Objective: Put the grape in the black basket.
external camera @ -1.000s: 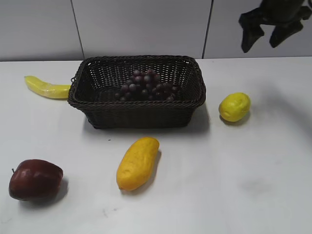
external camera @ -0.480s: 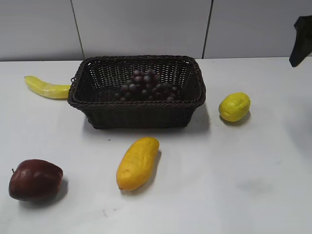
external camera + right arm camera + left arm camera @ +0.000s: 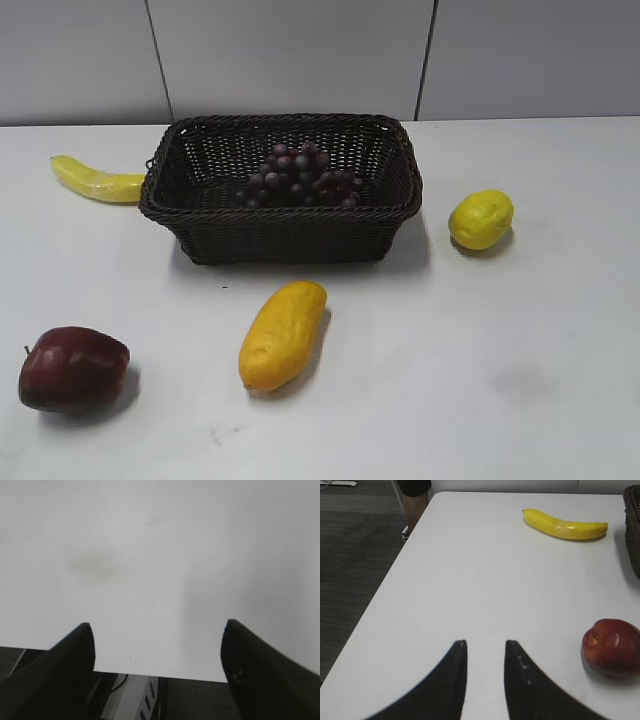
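Grape (image 3: 298,177) bunch sits inside black basket (image 3: 280,238), far-centre of desk (image 3: 500,350), so placement looks done. Left to right: banana (image 3: 95,180) just beside basket's left wall, apple (image 3: 72,367) near-left, long yellow fruit (image 3: 283,333) in front of basket, lemon (image 3: 481,219) right of it, all apart from basket. Left tool (image 3: 484,647) over the desk's left edge, tips slightly apart, holding nothing. Right tool (image 3: 157,630) spread wide over bare desk at its edge, empty. Neither shows in the exterior view

Even, soft overhead light; short shadows pool right of the basket (image 3: 280,235); right wrist view is hazy, washed out.
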Robot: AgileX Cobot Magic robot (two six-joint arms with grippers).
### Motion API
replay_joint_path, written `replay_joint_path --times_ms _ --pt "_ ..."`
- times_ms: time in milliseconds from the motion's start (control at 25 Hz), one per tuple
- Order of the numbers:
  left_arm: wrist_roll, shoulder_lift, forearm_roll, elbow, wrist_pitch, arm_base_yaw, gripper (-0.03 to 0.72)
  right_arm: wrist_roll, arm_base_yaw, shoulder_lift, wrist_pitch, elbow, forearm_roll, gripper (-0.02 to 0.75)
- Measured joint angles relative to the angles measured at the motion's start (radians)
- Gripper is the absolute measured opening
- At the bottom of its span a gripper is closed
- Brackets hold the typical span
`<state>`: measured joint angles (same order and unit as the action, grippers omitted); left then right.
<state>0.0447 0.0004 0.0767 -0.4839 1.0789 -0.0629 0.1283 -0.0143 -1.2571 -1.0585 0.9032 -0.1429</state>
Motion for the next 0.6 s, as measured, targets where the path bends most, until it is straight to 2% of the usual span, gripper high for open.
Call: replay_joint_path --times_ms 440,600 --pt "0.0 0.0 0.0 0.0 0.0 0.0 0.228 0.002 0.0 0.454 0.018 -0.356 0.0 0.594" --pt "0.0 0.0 0.0 0.0 0.0 0.0 0.228 0.002 0.0 0.63 0.008 -0.39 -0.007 0.594"
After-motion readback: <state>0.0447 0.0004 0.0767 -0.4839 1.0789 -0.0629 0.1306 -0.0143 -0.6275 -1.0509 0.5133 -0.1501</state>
